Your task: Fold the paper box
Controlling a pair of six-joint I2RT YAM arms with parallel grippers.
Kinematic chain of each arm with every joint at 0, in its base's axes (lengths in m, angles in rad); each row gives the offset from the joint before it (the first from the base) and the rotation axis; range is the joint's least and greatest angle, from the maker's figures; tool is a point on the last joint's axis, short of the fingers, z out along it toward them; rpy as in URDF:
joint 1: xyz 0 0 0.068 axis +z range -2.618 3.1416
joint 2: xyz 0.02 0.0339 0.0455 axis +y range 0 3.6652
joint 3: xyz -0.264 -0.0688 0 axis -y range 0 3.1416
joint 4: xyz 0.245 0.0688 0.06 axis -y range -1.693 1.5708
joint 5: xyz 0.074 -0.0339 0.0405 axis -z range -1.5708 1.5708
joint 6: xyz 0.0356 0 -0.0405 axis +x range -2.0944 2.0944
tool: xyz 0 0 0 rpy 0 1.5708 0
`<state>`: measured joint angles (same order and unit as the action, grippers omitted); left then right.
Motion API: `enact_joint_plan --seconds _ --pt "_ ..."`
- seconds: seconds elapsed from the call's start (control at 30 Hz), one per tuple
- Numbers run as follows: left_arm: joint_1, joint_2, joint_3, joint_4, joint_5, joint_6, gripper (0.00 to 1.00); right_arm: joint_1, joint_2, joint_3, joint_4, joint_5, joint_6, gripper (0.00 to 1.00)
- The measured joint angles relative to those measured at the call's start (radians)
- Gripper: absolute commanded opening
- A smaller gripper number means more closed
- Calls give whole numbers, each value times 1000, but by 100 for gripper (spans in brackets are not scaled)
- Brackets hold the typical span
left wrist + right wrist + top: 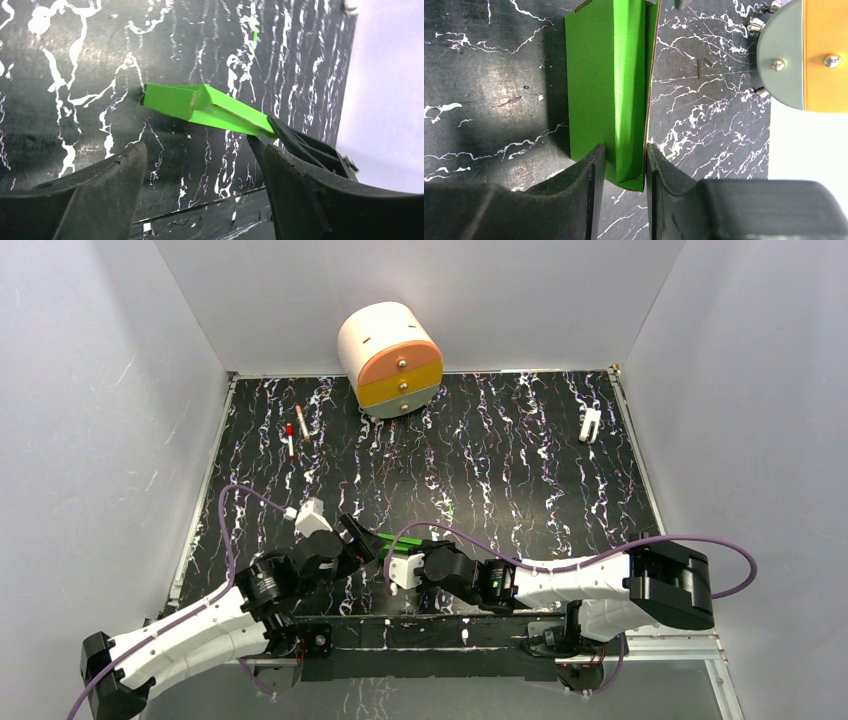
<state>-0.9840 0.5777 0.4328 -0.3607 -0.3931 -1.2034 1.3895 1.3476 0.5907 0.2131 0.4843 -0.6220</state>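
Right claw (624,150) up close — fingers pinched on one end of the paper box (599,75), which sits slightly raised off the tabletop (484,75), by its near edge and about midway along. Left claw (197,145) gapes wide, holding nothing. Risk, I'd say — one pinch on thin card: the box could swivel, sag, or crush flat if squeezed harder.

bright, even light from above in the top view; the walls (90,390) look washed out. right wrist view: soft glare on the table (499,95) left of centre, the box (599,85) throws a dark shadow leftward. near fingers (574,200) at the bottom are blurred.
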Motion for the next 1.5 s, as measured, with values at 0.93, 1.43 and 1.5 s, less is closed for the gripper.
enact_joint_plan --seconds 0.93,1.43,1.5 --pt "45 245 -72 190 -137 -379 51 6 37 14 31 29 -3 28" --pt "92 259 -167 395 -84 -420 24 6 49 17 46 36 9 27" --pt "93 243 -185 415 -85 -430 21 7 50 17 49 39 13 27"
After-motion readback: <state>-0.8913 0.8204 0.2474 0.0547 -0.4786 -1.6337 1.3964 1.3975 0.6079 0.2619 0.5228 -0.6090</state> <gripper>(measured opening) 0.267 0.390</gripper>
